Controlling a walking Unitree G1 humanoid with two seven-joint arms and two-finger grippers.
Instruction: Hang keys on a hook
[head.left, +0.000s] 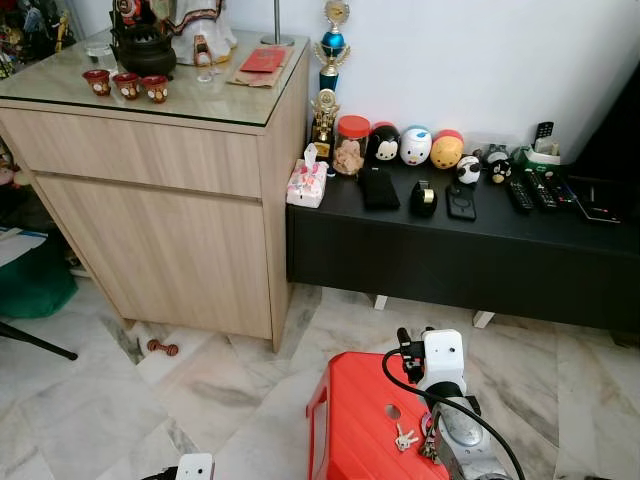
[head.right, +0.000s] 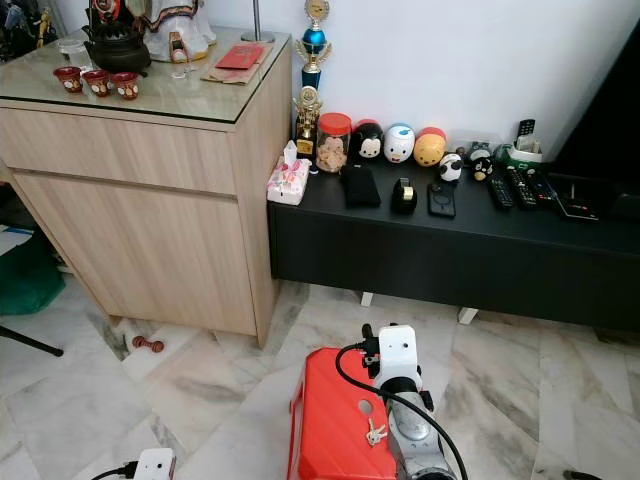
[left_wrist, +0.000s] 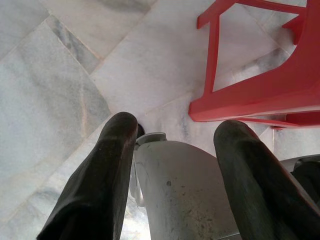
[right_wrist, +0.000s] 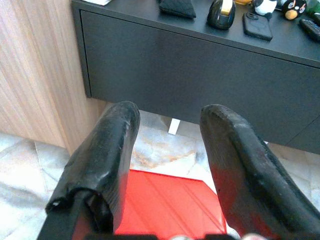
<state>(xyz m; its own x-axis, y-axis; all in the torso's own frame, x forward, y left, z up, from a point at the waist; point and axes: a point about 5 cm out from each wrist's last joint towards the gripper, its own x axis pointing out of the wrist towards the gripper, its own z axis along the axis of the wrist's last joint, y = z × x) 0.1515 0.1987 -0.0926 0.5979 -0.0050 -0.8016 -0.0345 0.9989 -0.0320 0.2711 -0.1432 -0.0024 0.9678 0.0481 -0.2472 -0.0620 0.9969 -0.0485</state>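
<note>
Keys (head.left: 405, 438) are lying on top of the red stool (head.left: 360, 420), well back from its far edge and just beside the right arm. Behind the stool, a big wooden cabinet (head.left: 170, 200) is standing next to a long black bench (head.left: 450, 250) against the white wall. Small round toys (head.left: 415, 146) are sitting in a row on the bench. The right gripper (right_wrist: 167, 150) is hanging over the stool with its fingers spread apart and holding nothing. The left gripper (left_wrist: 172, 165) is pointing down at the marble floor (head.left: 120, 400), fingers also spread wide and empty.
</note>
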